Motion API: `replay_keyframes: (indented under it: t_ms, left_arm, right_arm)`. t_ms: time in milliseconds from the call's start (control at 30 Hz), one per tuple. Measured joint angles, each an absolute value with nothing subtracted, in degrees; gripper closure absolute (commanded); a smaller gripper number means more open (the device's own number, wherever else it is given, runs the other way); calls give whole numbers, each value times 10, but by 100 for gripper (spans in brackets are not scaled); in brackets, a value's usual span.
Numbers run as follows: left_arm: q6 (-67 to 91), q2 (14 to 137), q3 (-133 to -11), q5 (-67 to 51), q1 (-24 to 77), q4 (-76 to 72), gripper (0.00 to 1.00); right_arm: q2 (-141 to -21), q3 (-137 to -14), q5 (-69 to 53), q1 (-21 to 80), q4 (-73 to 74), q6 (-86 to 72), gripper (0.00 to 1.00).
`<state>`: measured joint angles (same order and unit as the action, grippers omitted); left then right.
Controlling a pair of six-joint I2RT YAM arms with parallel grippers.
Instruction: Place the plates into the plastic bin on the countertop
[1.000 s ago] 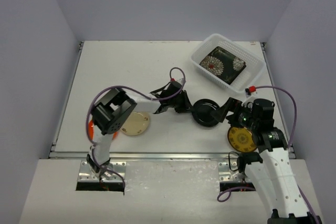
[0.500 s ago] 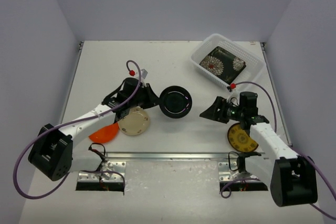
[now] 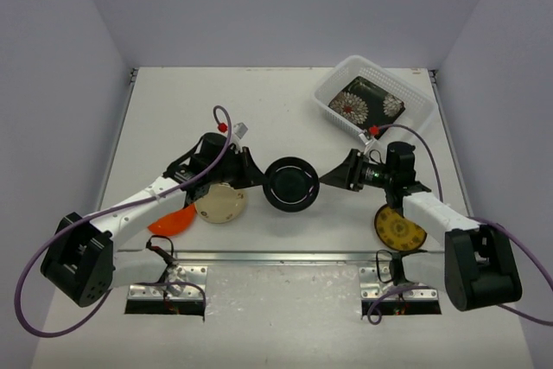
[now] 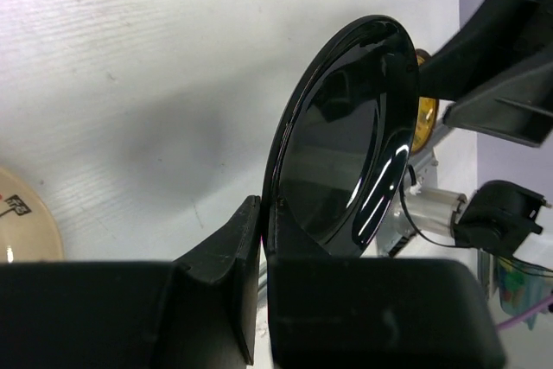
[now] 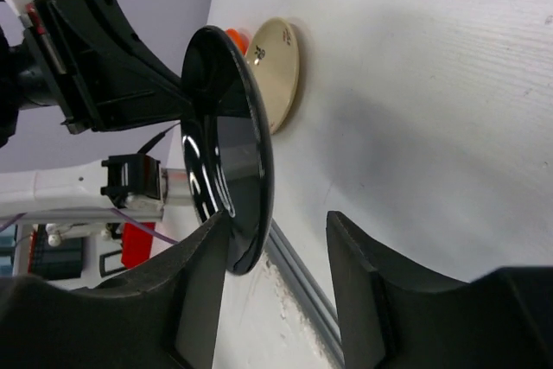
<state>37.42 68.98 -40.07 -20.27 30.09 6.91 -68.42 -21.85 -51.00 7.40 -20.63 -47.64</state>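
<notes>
A round black plate [image 3: 289, 185] is held roughly level over the middle of the countertop [image 3: 216, 110]. My left gripper [image 3: 257, 177] is shut on its left rim. In the left wrist view the plate [image 4: 346, 136] rises from the pinched jaws of that gripper [image 4: 263, 213]. My right gripper [image 3: 333, 177] straddles the opposite rim. In the right wrist view the plate [image 5: 229, 153] touches one finger, with a gap to the other, so this gripper [image 5: 276, 239] is open. The plastic bin [image 3: 416, 97] at the back right holds black floral square plates [image 3: 367, 107].
A cream plate [image 3: 221, 203] and an orange plate [image 3: 170, 219] lie under the left arm. A dark yellow-patterned plate [image 3: 397, 229] lies under the right arm near the metal rail [image 3: 276, 257]. Both arms stretch toward the middle.
The left gripper has carried the black plate left and then a little nearer. The right gripper has swung in to the plate's right rim, and its jaws have narrowed.
</notes>
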Motion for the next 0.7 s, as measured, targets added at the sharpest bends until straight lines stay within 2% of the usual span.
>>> replay_keyframes:
  t_ms: [100,133,200,233,267,300,367,467,600,700]
  left_arm:
    - [380,689,-399,-224,301,61,100]
    - [382,689,-399,-232,301,55,100]
    - [381,689,-399,-236,301,50,96]
    - [382,688,-398,-236,301,50,49]
    - [382,686,-398,-232,300,50,15]
    - [381,684,-399,-227,300,55,3]
    - [381,676,-405,-201,301,80,0]
    - [374,642,-432,-103,304,165,0]
    - [346,539,-476,14,303,261,0]
    - [305,443,-517,63,303,302,0]
  right_arm:
    - [-724,-244,-495,108,-204,-472,81]
    - [-734,-251,-491,120,-203,-467,97]
    - [-751,-268,-477,143,-192,-463,100]
    - [-758,-274,-469,151,-189,-460,100]
    - [-764,-278,-462,155,-186,-459,100]
    - [-767,-280,-455,157,-182,-458,100]
    - [-767,-286,-436,160,-164,-456,100]
    - [-763,-316,-383,154,-96,-452,100]
    - [-762,-383,-289,88,-42,-488,100]
    - [-759,-419,-159,24,-29,-565,100]
